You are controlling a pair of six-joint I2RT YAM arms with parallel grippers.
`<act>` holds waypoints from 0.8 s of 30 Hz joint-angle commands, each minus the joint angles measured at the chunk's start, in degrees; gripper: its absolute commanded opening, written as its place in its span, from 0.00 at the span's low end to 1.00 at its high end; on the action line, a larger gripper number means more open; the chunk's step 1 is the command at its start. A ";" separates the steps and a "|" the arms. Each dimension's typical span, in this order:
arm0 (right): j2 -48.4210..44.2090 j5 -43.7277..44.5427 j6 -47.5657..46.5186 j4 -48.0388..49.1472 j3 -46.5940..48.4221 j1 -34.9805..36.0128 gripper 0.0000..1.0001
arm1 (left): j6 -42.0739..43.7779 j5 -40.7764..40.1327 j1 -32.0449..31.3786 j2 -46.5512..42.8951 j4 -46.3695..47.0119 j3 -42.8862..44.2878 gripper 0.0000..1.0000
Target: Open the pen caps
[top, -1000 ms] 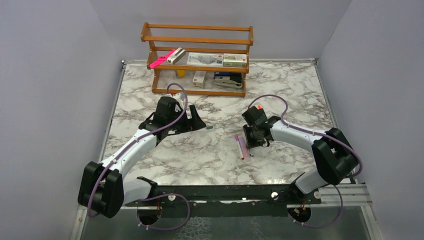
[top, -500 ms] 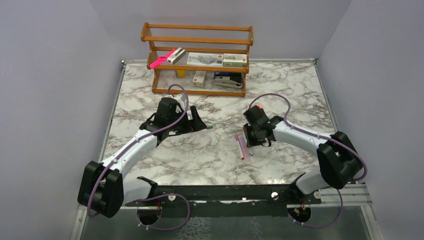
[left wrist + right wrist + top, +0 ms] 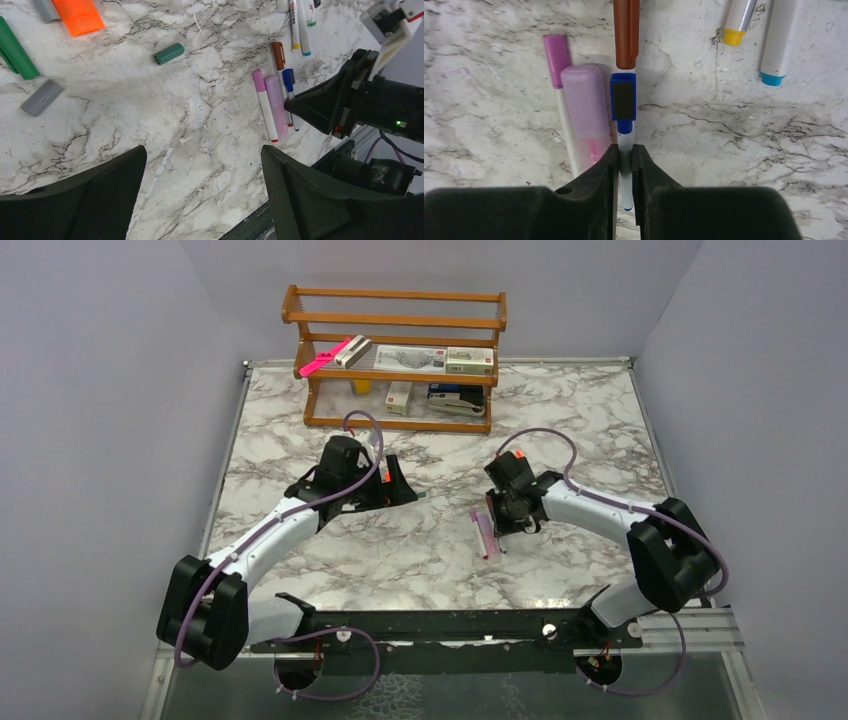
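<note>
Right fingers [image 3: 605, 172] clamp the blue marker [image 3: 625, 142] on the surface, its cap [image 3: 623, 97] still on. Left of it, two lilac pens [image 3: 583, 100] are capped (a green cap [image 3: 169, 53] already lies loose). Left fingers [image 3: 310, 195] stand apart.

A white, grey-veined marble tabletop [image 3: 420, 560] is shown. Between the jaws of the right gripper [image 3: 625, 152] a white-barrelled marker with a blue cap [image 3: 623, 97] is laid. Just left of them a pale pink highlighter [image 3: 583, 100] and a lilac-capped white marker [image 3: 556, 55] are set side by side. Straight ahead a brown-capped marker [image 3: 626, 30] is seen. Ahead of the jaws of the left gripper [image 3: 202, 150] a loose dark-green plastic cap [image 3: 169, 53] is laid.
</note>
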 commanded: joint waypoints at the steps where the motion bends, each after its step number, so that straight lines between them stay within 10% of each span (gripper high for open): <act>1: 2.76 0.53 -0.76 1.71 0.47 0.38 0.16 | -0.02 -1.28 -0.96 -0.39 -0.23 2.16 0.88; 24: -0.40 -0.96 -0.52 1.68 -0.85 0.31 0.15 | -1.92 -2.23 -3.63 -1.16 0.86 0.54 0.88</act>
